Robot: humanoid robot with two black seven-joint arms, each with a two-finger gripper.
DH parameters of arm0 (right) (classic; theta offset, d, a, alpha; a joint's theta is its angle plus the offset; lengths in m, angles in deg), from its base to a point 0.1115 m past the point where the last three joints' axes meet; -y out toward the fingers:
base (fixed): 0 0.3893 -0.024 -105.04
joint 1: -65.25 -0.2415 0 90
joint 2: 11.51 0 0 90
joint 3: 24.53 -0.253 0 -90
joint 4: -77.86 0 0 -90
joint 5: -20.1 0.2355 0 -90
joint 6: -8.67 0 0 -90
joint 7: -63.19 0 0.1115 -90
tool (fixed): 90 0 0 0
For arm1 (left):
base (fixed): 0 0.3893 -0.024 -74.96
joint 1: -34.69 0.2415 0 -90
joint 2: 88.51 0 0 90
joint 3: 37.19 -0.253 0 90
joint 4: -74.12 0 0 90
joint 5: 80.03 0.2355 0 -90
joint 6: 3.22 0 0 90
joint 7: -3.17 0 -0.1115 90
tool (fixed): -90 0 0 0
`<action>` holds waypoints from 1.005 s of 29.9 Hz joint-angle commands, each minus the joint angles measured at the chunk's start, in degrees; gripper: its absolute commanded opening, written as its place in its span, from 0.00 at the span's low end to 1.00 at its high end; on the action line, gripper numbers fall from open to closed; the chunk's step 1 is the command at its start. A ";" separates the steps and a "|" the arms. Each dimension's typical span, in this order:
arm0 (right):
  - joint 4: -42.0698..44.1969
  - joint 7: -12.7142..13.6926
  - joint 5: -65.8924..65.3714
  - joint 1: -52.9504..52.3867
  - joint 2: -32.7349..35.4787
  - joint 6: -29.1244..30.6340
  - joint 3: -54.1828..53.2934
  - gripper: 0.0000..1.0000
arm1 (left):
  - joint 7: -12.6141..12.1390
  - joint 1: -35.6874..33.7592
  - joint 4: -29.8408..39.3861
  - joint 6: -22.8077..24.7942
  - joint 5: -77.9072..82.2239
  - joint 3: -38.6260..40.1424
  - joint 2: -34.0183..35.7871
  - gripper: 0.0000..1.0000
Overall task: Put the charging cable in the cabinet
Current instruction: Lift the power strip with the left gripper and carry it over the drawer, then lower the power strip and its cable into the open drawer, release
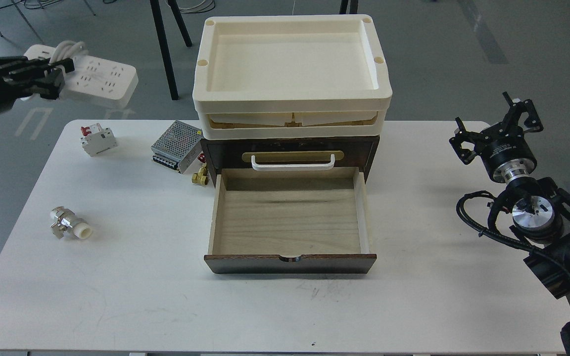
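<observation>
A white table [131, 277] is seen on a grey floor, with black furniture legs behind it. At its middle the cabinet [290, 151] is set, its lower drawer [290, 222] pulled out and stacked cream trays [292, 64] carried on top. The left arm is cut off by the frame edge, and the cord end of the white power strip [98, 75] is partly hidden by the left gripper [50, 71], by which the power strip is clamped and held in the air beyond the table's far left corner. The right gripper [498, 126] is seen above the table's right edge, fingers spread, nothing held.
</observation>
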 commanded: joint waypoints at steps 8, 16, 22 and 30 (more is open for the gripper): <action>-0.11 0.00 0.00 0.09 -0.01 0.00 0.08 1.00 | -1.07 -25.54 23.69 16.74 -0.25 0.06 3.08 0.06; -0.11 0.00 0.00 0.01 -0.01 0.00 0.08 1.00 | -7.22 -26.43 34.77 22.36 0.28 -1.08 -11.24 0.06; -0.11 0.00 0.00 0.01 -0.01 -0.09 0.08 1.00 | -15.47 -17.14 38.03 22.86 0.37 -3.45 -24.86 0.07; -0.11 -0.09 0.00 0.09 -0.01 -0.17 0.08 1.00 | -18.04 0.98 32.94 22.86 4.58 -3.90 -36.47 0.08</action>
